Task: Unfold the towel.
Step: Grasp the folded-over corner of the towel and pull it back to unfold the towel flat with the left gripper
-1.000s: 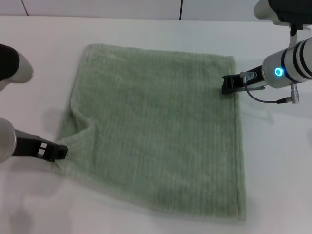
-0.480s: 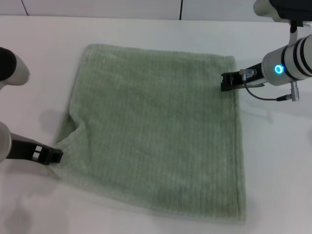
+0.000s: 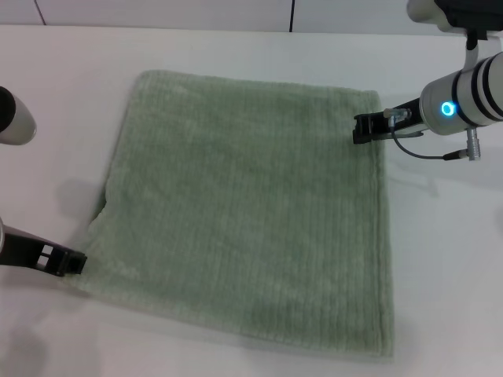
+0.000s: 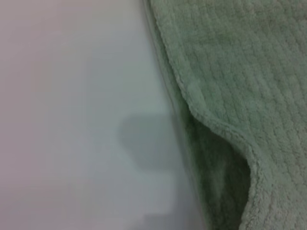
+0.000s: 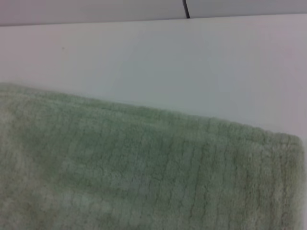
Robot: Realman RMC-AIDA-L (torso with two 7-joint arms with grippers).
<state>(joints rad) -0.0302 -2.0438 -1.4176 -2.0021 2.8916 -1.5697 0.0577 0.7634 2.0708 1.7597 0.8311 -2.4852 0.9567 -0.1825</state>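
Note:
The pale sage-green towel (image 3: 251, 204) lies spread almost flat on the white table (image 3: 448, 259). A small tuck remains on its left edge (image 3: 102, 206). My left gripper (image 3: 69, 261) is at the towel's near-left corner, low on the table, part open. My right gripper (image 3: 363, 129) is at the towel's right edge near the far-right corner, shut on the cloth there. The left wrist view shows the towel edge (image 4: 225, 134) with a curled fold. The right wrist view shows the far towel corner (image 5: 158, 163) flat on the table.
The white table (image 3: 63, 102) runs bare on all sides of the towel. A dark seam (image 3: 292, 16) runs along the back wall. A cable (image 3: 420, 155) loops under my right wrist.
My left gripper has moved left and toward me with the towel's corner, pulling the pucker on the left edge nearly flat. My right gripper has shifted slightly away from me.

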